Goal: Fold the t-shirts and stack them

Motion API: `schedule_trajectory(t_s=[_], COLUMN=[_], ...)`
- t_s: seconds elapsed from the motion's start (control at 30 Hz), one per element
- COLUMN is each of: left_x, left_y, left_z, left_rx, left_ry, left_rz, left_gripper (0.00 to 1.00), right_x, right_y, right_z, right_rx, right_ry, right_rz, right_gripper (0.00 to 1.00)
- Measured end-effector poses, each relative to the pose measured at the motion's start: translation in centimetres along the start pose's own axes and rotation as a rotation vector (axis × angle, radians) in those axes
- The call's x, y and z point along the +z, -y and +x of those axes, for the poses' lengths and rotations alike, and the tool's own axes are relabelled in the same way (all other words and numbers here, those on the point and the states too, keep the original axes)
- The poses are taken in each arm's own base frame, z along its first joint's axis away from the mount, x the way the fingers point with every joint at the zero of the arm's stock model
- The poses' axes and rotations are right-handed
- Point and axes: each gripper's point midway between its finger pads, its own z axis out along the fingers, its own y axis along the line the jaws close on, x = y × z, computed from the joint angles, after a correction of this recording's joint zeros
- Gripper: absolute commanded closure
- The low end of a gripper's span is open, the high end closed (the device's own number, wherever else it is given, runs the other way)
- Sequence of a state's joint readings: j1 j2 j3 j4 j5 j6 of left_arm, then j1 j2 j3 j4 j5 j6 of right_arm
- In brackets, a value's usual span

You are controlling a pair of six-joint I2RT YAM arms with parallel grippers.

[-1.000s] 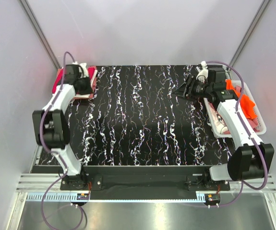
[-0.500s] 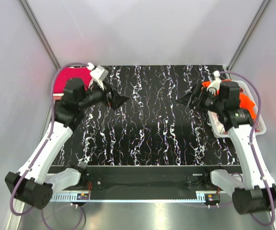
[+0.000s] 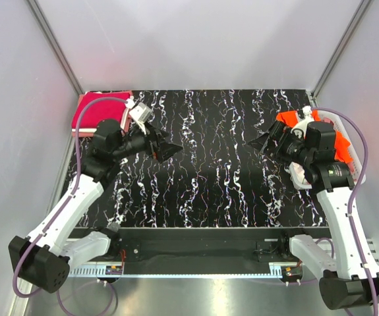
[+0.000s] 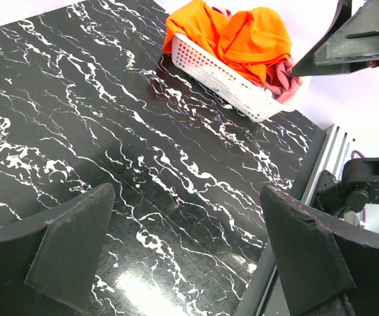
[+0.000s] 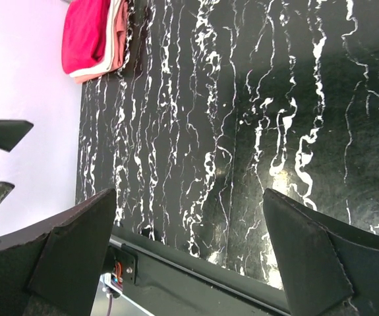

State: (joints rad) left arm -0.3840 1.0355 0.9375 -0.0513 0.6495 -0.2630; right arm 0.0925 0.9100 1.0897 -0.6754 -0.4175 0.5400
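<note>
A folded crimson-red t-shirt (image 3: 100, 110) tops a stack at the table's far left corner; in the right wrist view the red shirt (image 5: 84, 33) lies over salmon-pink (image 5: 116, 36) and white layers. A bright orange t-shirt (image 4: 242, 36) fills the white basket (image 4: 222, 78), with a pink one (image 4: 283, 78) under it. My left gripper (image 3: 169, 150) hangs open above the table, right of the stack, holding nothing. My right gripper (image 3: 258, 141) hangs open left of the basket, also with nothing in it. Bare table shows between the left fingers (image 4: 64, 243) and between the right fingers (image 5: 308, 257).
The white perforated basket (image 3: 303, 179) stands at the right table edge, with orange cloth (image 3: 288, 120) spilling over its far end. The black marbled table (image 3: 202, 178) lies between the two grippers. White enclosure walls stand close on the left, right and far sides.
The left gripper has let go of the stack, opened and swung right towards the table's middle. The right gripper has opened wider and drawn back a little nearer, its arm moving right.
</note>
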Motion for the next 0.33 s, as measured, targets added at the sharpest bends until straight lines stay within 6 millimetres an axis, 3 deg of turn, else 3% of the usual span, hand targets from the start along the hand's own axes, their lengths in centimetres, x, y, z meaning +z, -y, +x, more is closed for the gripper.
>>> schedule_trajectory(t_s=[0.33], left_x=[-0.16], left_y=[0.50], left_z=[-0.42], left_rx=[0.001], left_ry=[-0.008], left_rz=[0.015], left_gripper=[0.01], right_x=[-0.84], right_y=[0.31], right_z=[-0.79], right_rx=[-0.006], right_ry=[0.064], right_rz=[0.036], right_gripper=[0.00])
